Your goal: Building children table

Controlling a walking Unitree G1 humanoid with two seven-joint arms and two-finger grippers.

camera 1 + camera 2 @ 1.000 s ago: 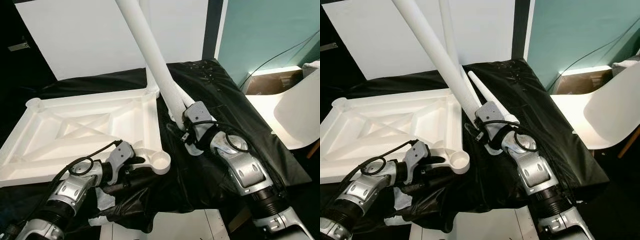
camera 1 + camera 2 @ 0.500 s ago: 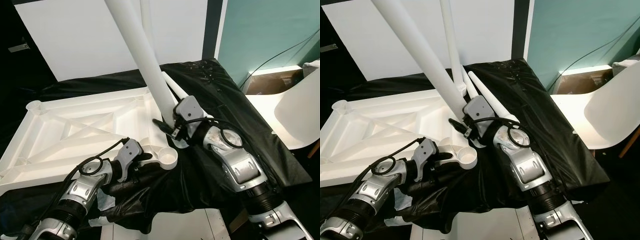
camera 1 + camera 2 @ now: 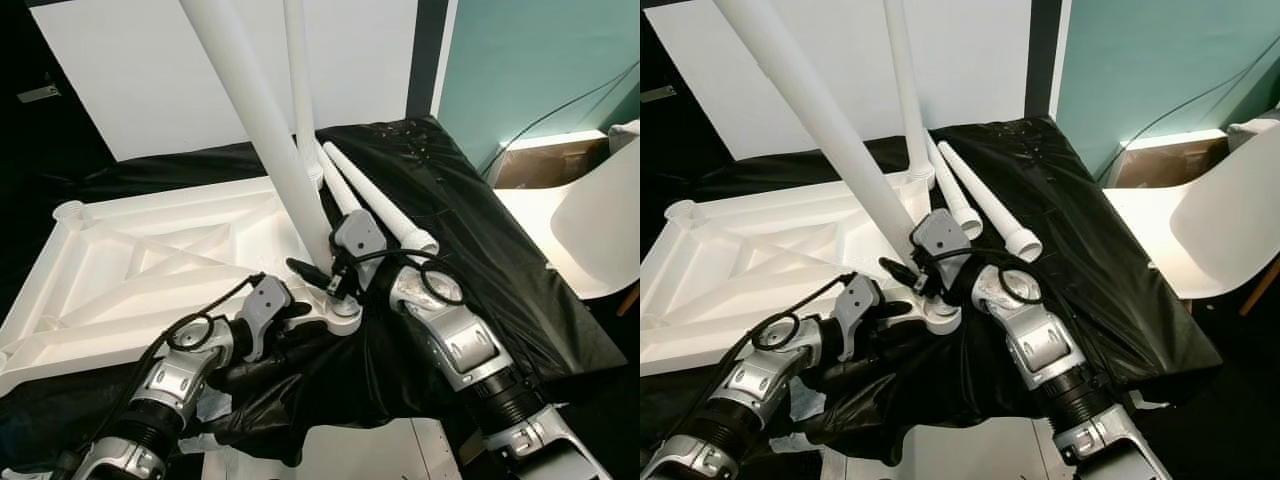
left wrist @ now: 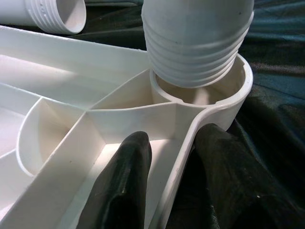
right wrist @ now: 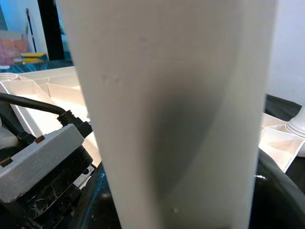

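The white table top lies upside down, ribbed underside up, on a black sheet. Its near right corner carries a round socket. A long white table leg stands tilted over this socket, its ribbed threaded end at the mouth of the socket, slightly off axis.

The right gripper grasps the lower part of the tilted leg just above the socket; the leg crosses the right wrist view from edge to edge. The left gripper is clamped on the table top's rim beside the socket, one black finger inside the frame and the other outside against the sheet.

A second leg stands upright in the far right corner of the table top. Two further legs lie side by side on the black sheet, just right of the table top, threaded ends toward the robot.

Outward: a white wall panel stands behind the table top, a teal wall lies to the right, and a white chair stands at the right edge.
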